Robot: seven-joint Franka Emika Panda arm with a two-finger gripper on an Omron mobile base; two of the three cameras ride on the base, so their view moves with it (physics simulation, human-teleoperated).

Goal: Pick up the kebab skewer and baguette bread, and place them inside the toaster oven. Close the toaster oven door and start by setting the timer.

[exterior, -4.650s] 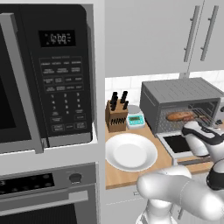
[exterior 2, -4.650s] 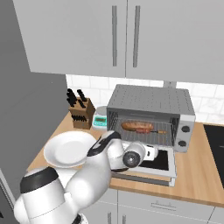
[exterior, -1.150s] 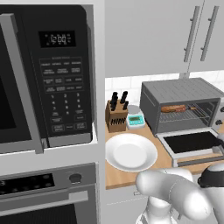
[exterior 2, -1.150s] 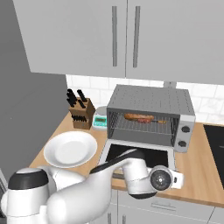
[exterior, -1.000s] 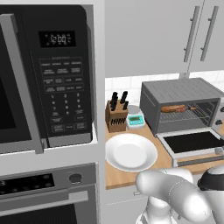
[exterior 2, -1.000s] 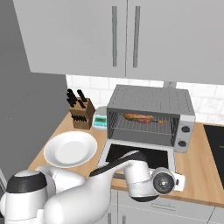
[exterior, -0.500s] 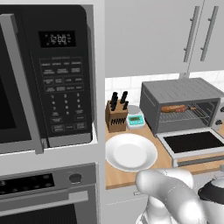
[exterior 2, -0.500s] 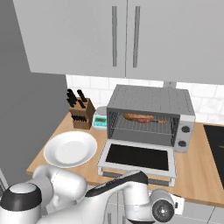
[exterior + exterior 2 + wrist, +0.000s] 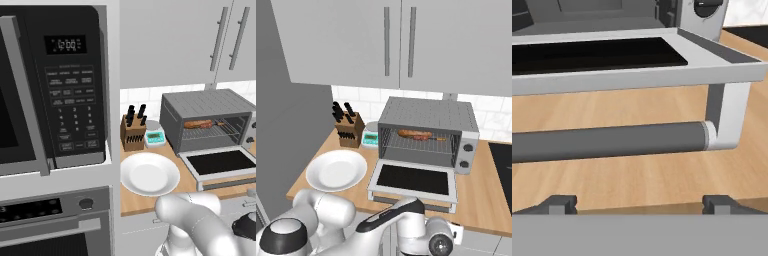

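Left base view first: the toaster oven (image 9: 207, 119) sits on the wooden bench (image 9: 187, 185) with its door (image 9: 220, 163) dropped flat, glass up. On the wire rack inside lies a golden-brown shape, the baguette (image 9: 198, 124), and a thin stick pokes out to its right, likely the skewer (image 9: 219, 123), though too small to be sure. So both foods look loaded, and the door hangs open because closing it has not been done. A white plate (image 9: 150, 173) sits bare beside the door, and a knife block (image 9: 133, 133) and a small scale (image 9: 154, 137) stand at the back wall. The microwave (image 9: 52, 85) fills the left.

Right base view now: same oven, seen head-on. The loaf rests toward the left-centre of the rack, with the stick running off its right end toward the control knobs (image 9: 248, 128). The door juts out toward the bench edge, and the arm is bent low, below the bench front — a sensible spot for coming up under the handle.

Hand view: here's the payoff. The dark handle bar (image 9: 607, 141) stretches across the middle, carried on a grey bracket (image 9: 726, 116) at its right end, with the door's frame above it. The tool (image 9: 640, 204) is spread wide and holds nothing, its fingertips (image 9: 559, 203) just below the bar and not touching it. I'd judge the plan is to catch the bar and swing the door up.
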